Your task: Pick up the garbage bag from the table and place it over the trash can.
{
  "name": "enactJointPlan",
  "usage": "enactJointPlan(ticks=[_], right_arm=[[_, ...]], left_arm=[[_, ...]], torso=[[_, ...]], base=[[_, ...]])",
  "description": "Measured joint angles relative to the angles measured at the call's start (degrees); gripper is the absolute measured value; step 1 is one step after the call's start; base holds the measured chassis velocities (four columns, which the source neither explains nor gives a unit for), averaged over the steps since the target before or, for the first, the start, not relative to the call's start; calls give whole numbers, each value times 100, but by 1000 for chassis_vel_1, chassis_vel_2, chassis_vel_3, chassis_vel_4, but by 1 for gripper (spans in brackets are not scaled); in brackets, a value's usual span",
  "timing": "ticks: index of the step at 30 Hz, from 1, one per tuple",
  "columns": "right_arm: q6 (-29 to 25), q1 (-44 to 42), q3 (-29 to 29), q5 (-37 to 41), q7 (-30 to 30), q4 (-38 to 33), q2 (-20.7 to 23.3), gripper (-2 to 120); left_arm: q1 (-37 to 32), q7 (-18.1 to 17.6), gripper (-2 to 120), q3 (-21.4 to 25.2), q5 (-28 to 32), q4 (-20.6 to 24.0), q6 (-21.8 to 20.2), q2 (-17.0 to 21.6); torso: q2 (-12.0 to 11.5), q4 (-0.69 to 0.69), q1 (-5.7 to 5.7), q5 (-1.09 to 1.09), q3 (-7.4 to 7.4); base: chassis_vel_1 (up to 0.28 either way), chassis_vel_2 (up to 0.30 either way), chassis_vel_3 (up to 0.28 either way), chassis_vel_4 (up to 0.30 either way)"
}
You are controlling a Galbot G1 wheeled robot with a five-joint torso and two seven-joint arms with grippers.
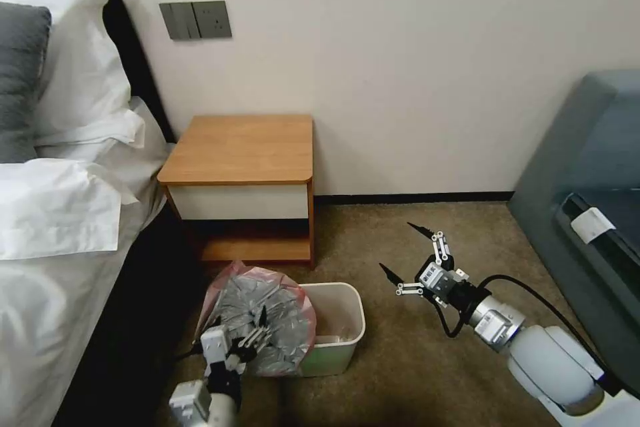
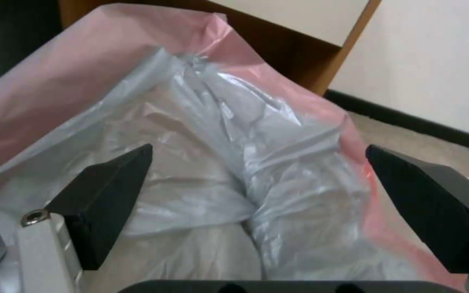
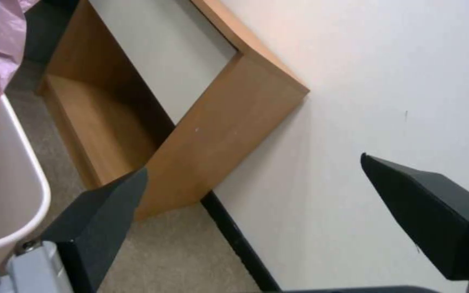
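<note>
No legible text, brand, number or sign was found on any surface; a small label on the right claw point(image 1: 405, 255) was too small to read

Brown carpet point(image 1: 407, 353) covers the floor here, running up to a dark skirting strip point(image 1: 413, 198) along the wall. Standing on it against that wall is the table point(image 1: 241, 147), its orange-brown square top bare, a white drawer front below and an open lower shelf under that. Just in front of the table, also on the carpet, sits the trash can point(image 1: 340, 327), beige, mouth upward. The garbage bag point(image 1: 267, 320) lies draped across the left part of its mouth, grey and crinkled with a pinkish rim, while the right part stays uncovered. To the left the bed point(image 1: 60, 267) meets the floor beside the table; to the right a grey-blue sofa point(image 1: 587, 167) stands on the carpet.
</note>
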State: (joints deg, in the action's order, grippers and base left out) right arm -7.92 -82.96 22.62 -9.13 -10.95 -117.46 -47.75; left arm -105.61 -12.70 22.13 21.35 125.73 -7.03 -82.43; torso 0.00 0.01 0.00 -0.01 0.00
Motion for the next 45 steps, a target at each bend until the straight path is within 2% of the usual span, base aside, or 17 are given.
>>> enactJointPlan(ticks=[5, 11, 13, 18, 21, 27, 33, 45], right_arm=[[21, -7, 28, 2, 10, -11, 8, 100], [54, -33, 80, 18, 30, -35, 21, 100], [53, -43, 135, 38, 53, -11, 12, 100], [42, -43, 169, 47, 63, 6, -31, 100], [30, -42, 172, 50, 73, 9, -66, 100], [0, -41, 192, 55, 91, 10, -86, 100], [-9, -44, 199, 60, 115, 9, -106, 100], [-51, -47, 232, 65, 131, 43, -128, 100]], left_arm=[[97, 17, 98, 73, 140, -19, -66, 64], [-4, -209, 98, 185, 264, 112, -166, 115], [-88, -248, 98, 388, 172, 281, -521, 208], [-47, -273, 97, 575, 143, 324, -930, 288], [-15, -70, 96, 668, 134, 336, -1353, 314], [71, 357, 96, 765, 71, 243, -1785, 339], [143, 620, 93, 776, 81, 229, -1945, 311], [257, 688, 93, 984, 274, 195, -1971, 310]], torso=[[0, 0, 0, 1, 0], [0, 0, 0, 1, 0], [0, 0, 0, 2, 0], [0, 0, 0, 1, 0], [0, -1, 0, 1, 0], [0, -1, 0, 1, 0], [0, -1, 0, 1, 0], [0, -1, 0, 1, 0]], base=[[0, 0, 0, 0], [0, 0, 0, 0], [0, 0, 0, 0], [0, 0, 0, 0], [0, 0, 0, 0], [0, 0, 0, 0], [0, 0, 0, 0], [0, 0, 0, 0]])
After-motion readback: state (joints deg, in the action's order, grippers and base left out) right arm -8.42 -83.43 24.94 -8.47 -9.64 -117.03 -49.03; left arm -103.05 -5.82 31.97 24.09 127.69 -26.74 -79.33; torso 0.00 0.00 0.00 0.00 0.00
